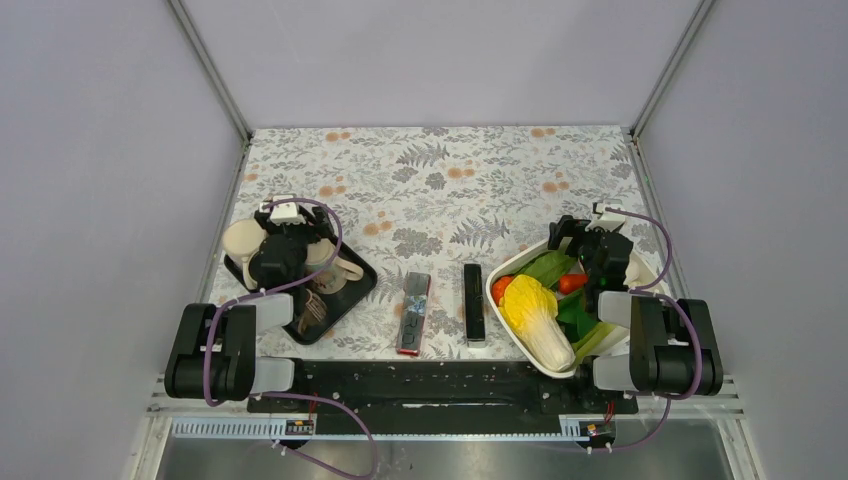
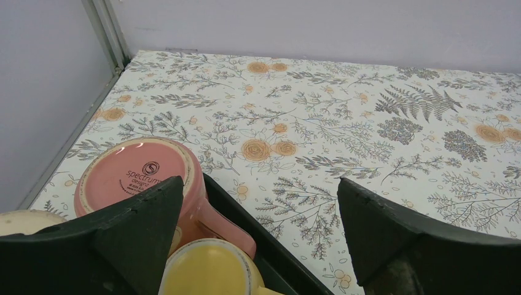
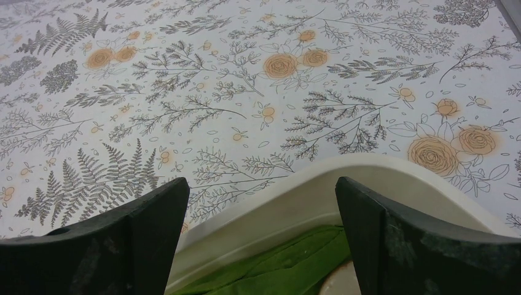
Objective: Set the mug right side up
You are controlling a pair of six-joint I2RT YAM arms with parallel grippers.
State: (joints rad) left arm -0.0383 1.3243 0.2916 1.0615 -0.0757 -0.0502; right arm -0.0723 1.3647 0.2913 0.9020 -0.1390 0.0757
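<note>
Currently left hand (image 2: pixel 259 184) is spread wide, nothing in it. Nearest, under its left finger: yellow mug (image 2: pixel 209 270). Just past that finger: pink mug (image 2: pixel 132 175), bottom up, sitting in the black tray (image 2: pixel 273 261) beside the yellow one. Beyond that, the flowered surface (image 2: pixel 368 110). Right hand (image 3: pixel 261 181) is also spread wide and empty. Green leaves (image 3: pixel 289 264) lie below it, the white basket (image 3: pixel 344 181) rim just ahead, then more surface.
</note>
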